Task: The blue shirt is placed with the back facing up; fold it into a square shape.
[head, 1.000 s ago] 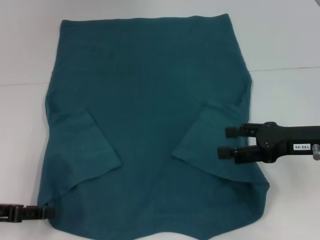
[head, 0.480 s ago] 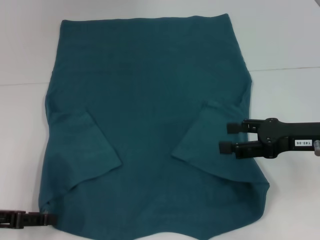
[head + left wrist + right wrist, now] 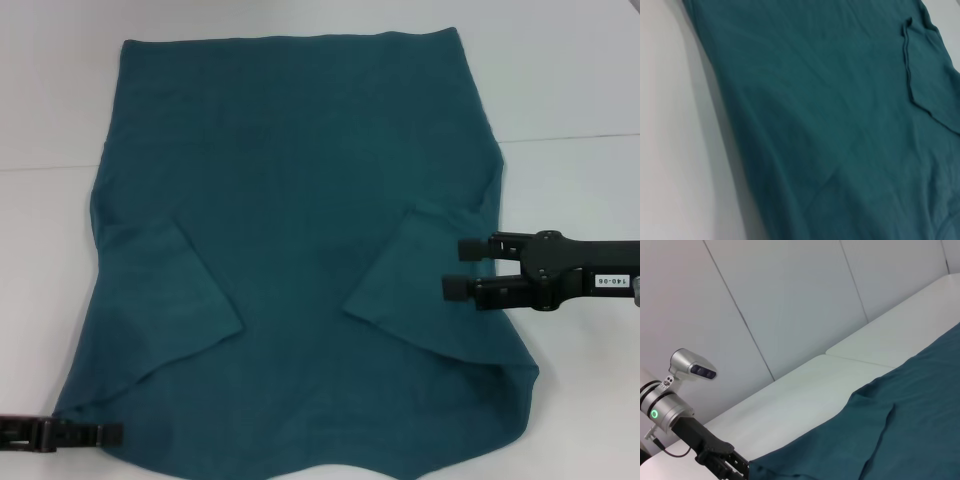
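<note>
Nearest edge first: the left gripper point(image 3: 110, 433), a slim black tool, lies low at the near-left corner of the large dark teal-blue soft cotton short-sleeved shirt point(image 3: 300, 200), its tip right at the edge. Whether its fingers are spread or pinching cloth, I cannot tell; the tip is too dark against the fabric. In the right wrist view the same gripper point(image 3: 737, 467) shows at the cloth's edge, with a silver wrist joint carrying a green ring light point(image 3: 660, 410) behind it.

The shirt lies flat on the white desk point(image 3: 570, 90), plain side up, no lettering in sight. Both short sleeves are folded inward onto the body: left sleeve point(image 3: 170, 300) and right sleeve point(image 3: 415, 285) lie as angled flaps. The near neck and shoulder edge curves unevenly.

A little farther in, on the right side, the right gripper point(image 3: 462, 266) reaches in level from the right edge. Its two black fingers point(image 3: 470, 246) are spread apart, one beyond the other, tips over the outer part of the right sleeve flap. No cloth between them that I can see.

Far end: the shirt's straight bottom hem lies across the desk. A thin seam line point(image 3: 570, 137) crosses the desk surface.
</note>
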Motion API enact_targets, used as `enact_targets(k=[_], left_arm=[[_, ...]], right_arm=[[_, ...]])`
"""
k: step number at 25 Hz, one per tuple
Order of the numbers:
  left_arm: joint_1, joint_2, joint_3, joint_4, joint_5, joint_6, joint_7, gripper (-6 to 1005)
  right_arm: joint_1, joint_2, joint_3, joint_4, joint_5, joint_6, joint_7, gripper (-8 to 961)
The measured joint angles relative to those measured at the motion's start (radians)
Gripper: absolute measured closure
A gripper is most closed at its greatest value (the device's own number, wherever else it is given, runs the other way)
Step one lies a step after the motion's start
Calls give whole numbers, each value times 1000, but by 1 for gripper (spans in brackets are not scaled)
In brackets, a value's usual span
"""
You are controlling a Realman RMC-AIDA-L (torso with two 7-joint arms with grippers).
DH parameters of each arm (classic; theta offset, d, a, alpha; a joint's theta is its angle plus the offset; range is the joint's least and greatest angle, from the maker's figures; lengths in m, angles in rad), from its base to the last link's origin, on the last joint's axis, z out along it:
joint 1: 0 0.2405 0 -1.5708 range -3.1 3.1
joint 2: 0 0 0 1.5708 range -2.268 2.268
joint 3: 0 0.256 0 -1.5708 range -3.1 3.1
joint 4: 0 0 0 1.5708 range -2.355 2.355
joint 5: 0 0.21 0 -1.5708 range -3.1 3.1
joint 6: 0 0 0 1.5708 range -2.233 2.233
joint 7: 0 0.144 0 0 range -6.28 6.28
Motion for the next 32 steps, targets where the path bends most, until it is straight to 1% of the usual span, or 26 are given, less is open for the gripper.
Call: enact_targets(k=[8,14,23,32], left_arm=[[-8,6,0,1,7,-42,-10,295],[-8,10,-3,10,18,-37,-21,295],[-7,10,1,12,38,-16,-39,294],[-7,8,-5,6,43,-32,-57,294]], right_arm=[[-3,0,4,0,5,0,-2,29],[-5,0,12,0,9,-1,2,29],[-5,0,15,0,9,-2,4,29],[-5,0,17,0,9,-2,1,29]])
